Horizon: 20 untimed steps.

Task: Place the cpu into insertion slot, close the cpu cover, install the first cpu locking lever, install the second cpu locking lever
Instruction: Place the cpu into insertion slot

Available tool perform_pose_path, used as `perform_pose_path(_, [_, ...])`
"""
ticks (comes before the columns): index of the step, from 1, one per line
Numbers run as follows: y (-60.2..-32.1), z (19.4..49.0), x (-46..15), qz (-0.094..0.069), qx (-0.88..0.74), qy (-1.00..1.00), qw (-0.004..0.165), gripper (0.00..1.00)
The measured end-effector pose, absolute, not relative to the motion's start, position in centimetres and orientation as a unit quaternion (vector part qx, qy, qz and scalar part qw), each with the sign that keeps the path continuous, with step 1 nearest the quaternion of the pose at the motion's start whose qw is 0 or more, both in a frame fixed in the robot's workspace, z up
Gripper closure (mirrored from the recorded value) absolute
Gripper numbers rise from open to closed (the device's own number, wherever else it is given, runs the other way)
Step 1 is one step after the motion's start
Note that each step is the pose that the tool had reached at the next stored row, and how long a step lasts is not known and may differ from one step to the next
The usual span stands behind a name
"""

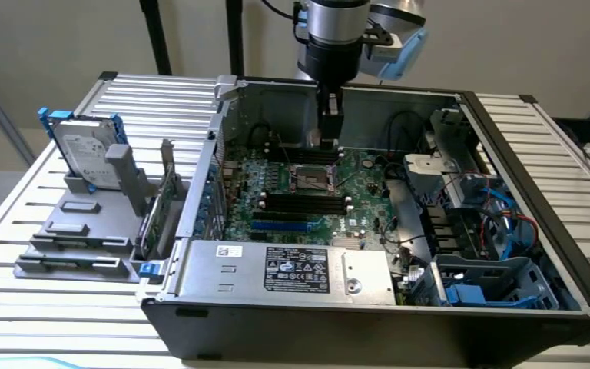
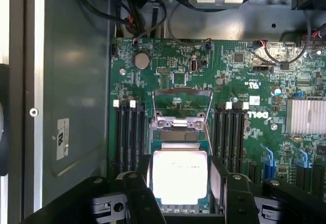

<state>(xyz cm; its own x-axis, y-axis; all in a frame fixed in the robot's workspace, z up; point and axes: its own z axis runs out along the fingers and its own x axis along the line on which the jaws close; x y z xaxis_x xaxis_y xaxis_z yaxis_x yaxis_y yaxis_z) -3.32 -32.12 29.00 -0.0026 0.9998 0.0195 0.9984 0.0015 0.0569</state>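
One cpu [image 2: 179,177] above insertion slot [image 2: 153,155], cpu cover [image 2: 182,98] raised.

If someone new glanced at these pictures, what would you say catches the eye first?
Probably the open computer case on the slatted table, its green motherboard exposed and the arm's gripper hanging just above the insertion slot. In the wrist view, the bright silvery cpu sits between the open fingers, with the cpu cover swung open beyond it. A hard drive stands in a grey rack at the exterior view's left.
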Motion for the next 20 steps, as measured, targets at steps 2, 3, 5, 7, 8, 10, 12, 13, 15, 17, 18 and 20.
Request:
perform_pose_path(2, [-32.1,28.8,-3.4,0.025,0.706,0.708,0.011,0.45])
perform_pose_path(3, [-32.2,28.6,-3.4,0.024,0.706,0.708,0.011,0.45])
perform_pose_path(5, [-32.2,28.3,-3.4,0.023,0.706,0.708,0.009,0.45])
perform_pose_path(7, [-32.3,28.0,-3.4,0.022,0.706,0.708,0.008,0.45])
perform_pose_path(8, [-32.3,27.8,-3.4,0.022,0.706,0.708,0.008,0.45])
perform_pose_path(10, [-32.4,27.4,-3.4,0.021,0.706,0.708,0.007,0.45])
perform_pose_path(12, [-32.5,27.1,-3.4,0.020,0.706,0.708,0.006,0.45])
perform_pose_path(13, [-32.5,26.9,-3.4,0.020,0.706,0.708,0.006,0.45])
perform_pose_path(15, [-32.6,26.5,-3.4,0.020,0.706,0.708,0.006,0.45])
perform_pose_path(17, [-32.6,26.1,-3.4,0.020,0.706,0.708,0.006,0.45])
perform_pose_path(18, [-32.6,26.0,-3.4,0.019,0.706,0.708,0.006,0.45])
perform_pose_path(20, [-32.7,25.6,-3.5,0.019,0.706,0.708,0.006,0.45])
